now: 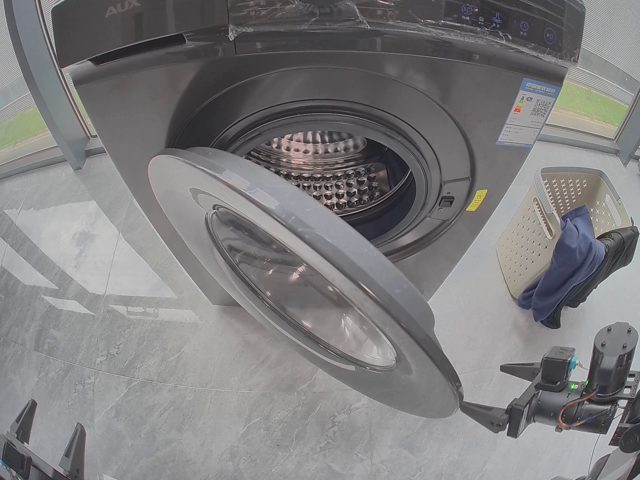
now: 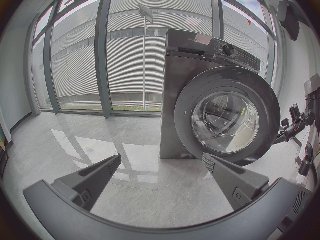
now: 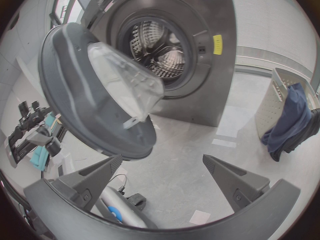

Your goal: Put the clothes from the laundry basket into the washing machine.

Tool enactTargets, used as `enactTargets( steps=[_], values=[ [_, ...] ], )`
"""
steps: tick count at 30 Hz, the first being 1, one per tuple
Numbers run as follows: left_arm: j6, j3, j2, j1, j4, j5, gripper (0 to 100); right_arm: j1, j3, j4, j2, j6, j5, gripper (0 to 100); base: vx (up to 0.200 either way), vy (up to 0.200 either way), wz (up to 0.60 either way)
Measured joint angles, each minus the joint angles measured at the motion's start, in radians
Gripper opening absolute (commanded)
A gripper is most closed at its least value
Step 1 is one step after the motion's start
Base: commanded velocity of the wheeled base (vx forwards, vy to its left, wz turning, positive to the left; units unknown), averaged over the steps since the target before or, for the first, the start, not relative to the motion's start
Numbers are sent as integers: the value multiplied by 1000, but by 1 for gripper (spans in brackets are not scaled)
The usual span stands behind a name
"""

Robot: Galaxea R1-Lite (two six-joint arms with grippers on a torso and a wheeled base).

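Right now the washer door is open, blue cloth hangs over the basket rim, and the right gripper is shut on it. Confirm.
Not quite: the right gripper is open and empty, beside the edge of the door, in the head view. Door open, cloth over the basket rim: correct.

The glossy grey marbled tile floor (image 1: 200, 381) is occupied at 12 o'clock by a dark grey metal front-loading washing machine (image 1: 427, 88); a cream perforated plastic laundry basket (image 1: 530, 235) is stood at 3 o'clock.
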Motion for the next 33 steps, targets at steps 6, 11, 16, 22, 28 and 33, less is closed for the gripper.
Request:
enactTargets(
  steps=[6,11,16,22,28,33],
  values=[
    [0,0,0,0,0,0,100,-64,-88,-27,42,11,-16,100,0,0,0],
    [0,0,0,0,0,0,100,-14,-127,-68,73,49,-52,100,0,0,0],
    [0,0,0,0,0,0,100,101,-120,-84,95,83,-84,100,0,0,0],
    [0,0,0,0,0,0,100,227,-64,-92,103,94,-83,100,0,0,0],
    [0,0,0,0,0,0,100,227,-80,-96,103,97,-101,100,-33,0,0],
    [0,0,0,0,0,0,100,167,-181,-97,126,103,-161,100,-200,0,0]
  ],
)
